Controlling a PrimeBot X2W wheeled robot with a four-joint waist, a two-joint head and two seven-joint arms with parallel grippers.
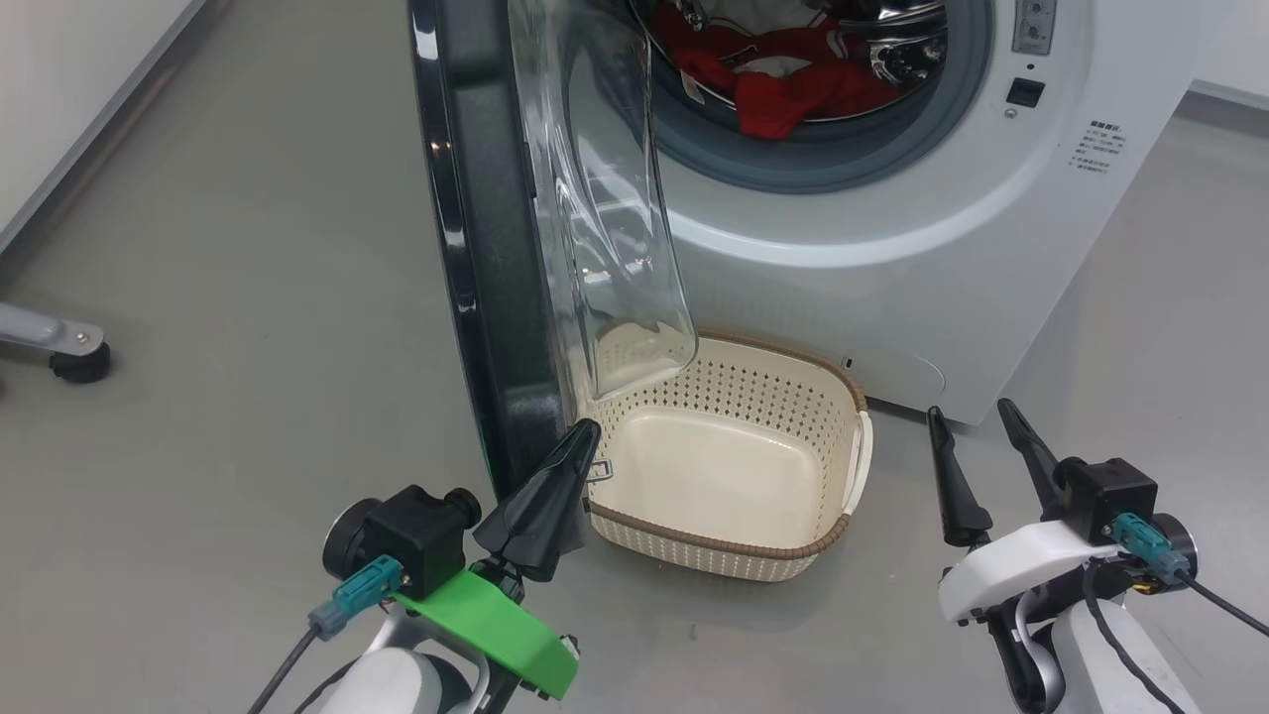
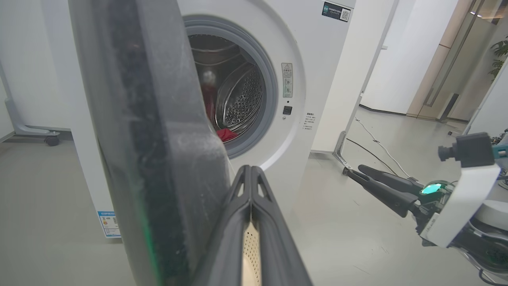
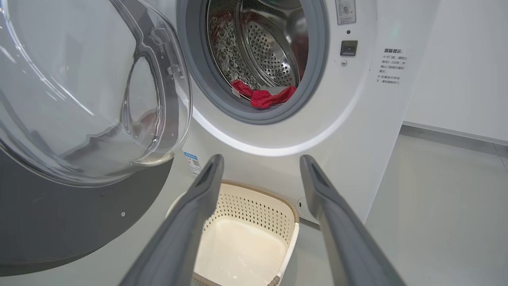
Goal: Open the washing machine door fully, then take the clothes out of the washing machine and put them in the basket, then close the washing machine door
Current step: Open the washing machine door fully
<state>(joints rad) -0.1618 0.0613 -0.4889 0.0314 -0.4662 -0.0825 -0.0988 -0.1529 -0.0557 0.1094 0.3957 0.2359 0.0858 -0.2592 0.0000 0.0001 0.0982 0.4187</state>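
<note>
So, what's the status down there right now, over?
Left gripper shut, at the lower edge of the washing machine door; right gripper open, empty. Clothes in the drum, basket empty. Door's glass overhangs it.

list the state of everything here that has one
washing machine door, open, swung out wide
clothes, inside the drum, not yet taken out
basket, upright, empty
left tool, shut, holding nothing, tips beside the door's lower edge
right tool, open, holding nothing
</note>
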